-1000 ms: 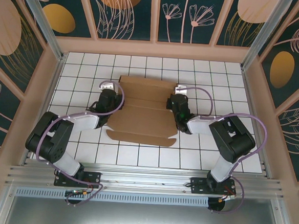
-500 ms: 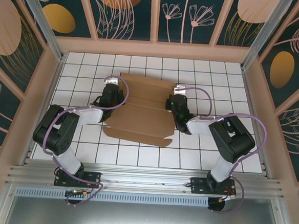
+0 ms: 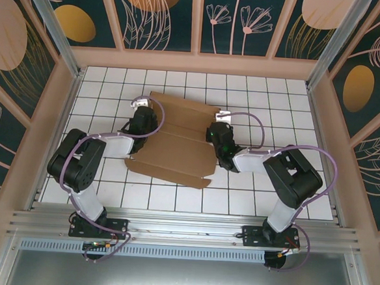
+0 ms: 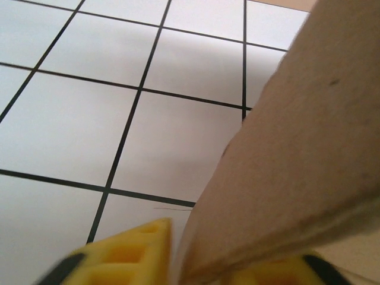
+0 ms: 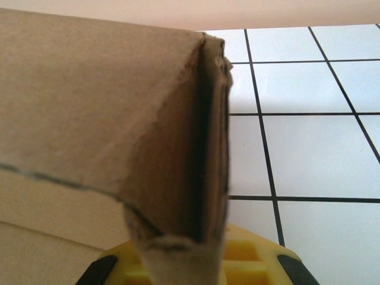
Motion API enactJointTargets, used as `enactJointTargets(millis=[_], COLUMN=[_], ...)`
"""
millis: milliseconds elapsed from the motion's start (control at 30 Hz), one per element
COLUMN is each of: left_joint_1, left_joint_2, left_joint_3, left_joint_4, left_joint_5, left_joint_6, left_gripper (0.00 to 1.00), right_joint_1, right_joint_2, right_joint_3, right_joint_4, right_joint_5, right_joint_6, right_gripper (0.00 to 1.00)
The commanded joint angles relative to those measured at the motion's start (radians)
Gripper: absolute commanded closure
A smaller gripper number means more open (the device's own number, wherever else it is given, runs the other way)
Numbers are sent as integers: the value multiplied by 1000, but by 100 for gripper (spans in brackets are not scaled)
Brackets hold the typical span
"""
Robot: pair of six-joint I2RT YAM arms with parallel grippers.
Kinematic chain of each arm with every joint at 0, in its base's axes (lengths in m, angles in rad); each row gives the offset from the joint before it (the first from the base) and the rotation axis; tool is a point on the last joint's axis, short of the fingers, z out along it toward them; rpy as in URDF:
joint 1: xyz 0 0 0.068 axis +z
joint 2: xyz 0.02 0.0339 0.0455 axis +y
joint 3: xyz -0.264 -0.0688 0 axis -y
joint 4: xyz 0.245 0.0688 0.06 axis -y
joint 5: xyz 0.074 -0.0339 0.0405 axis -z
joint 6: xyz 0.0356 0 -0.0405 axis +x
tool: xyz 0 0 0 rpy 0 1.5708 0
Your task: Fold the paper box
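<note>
paper box (image 3: 177, 145) | between left gripper (image 3: 147, 118) and right gripper (image 3: 212, 132) | flaps inside both

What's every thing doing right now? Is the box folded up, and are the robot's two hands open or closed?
the paper box: partly folded, both side edges lifted, not yet closed into a box.
left gripper: a cardboard flap sits between its fingers; can't tell if it is squeezing.
right gripper: shut, pinching a folded-up side wall of the paper box.
</note>
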State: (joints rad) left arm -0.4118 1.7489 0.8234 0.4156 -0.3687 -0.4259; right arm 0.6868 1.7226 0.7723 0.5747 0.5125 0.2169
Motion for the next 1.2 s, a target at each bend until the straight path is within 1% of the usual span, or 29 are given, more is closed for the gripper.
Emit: enactJointTargets(millis=[0,100,200,333,533,567,667,700,733,800,867,933,1033,1100,1167], left_joint_1=[-10,-10,-10,-10,-10,-9,-10,-10,-10,-10,-10,-10,-7,1,9], left_joint_2=[-4,-75,-127,-194,-306,-322,-395,-424,-457,-530,-602,-632,-596,-539,-479], left_joint_3=[-20,-71,-106,-137,-200,-208,-242,-248,-256,-270,-285,-275,-207,-148,-88], left_joint_4=[-3,27,36,30,31,28,34,28,25,25,49,52,26,-2,-39], left_joint_5=[-48,-50,-16,64,154,162,175,176,175,154,122,96,90,117,137], left_joint_6=[24,28,26,-6,-42,-45,-45,-39,-37,-30,-27,-21,-2,-1,-4], left_gripper=[60,48,41,38,36,36,38,39,40,42,44,43,37,32,32], right_joint_1=[17,-18,-51,-57,-56,-58,-57,-59,-61,-67,-75,-91,-112,-133,-148], right_joint_2=[-9,-32,-49,-56,-57,-57,-67,-73,-81,-98,-119,-138,-182,-222,-264], right_joint_3=[40,12,-15,-49,-69,-71,-80,-85,-91,-104,-119,-129,-167,-187,-199], right_joint_4=[45,61,85,155,186,190,201,203,210,223,239,250,297,319,333], right_joint_5=[35,31,7,-15,-45,-50,-82,-96,-110,-142,-180,-225,-298,-366,-434], right_joint_6=[-8,-23,-44,-110,-124,-129,-137,-140,-140,-143,-142,-129,-111,-86,-51], right_gripper=[100,100,100,100,94,92,82,78,71,61,54,48,42,41,41])
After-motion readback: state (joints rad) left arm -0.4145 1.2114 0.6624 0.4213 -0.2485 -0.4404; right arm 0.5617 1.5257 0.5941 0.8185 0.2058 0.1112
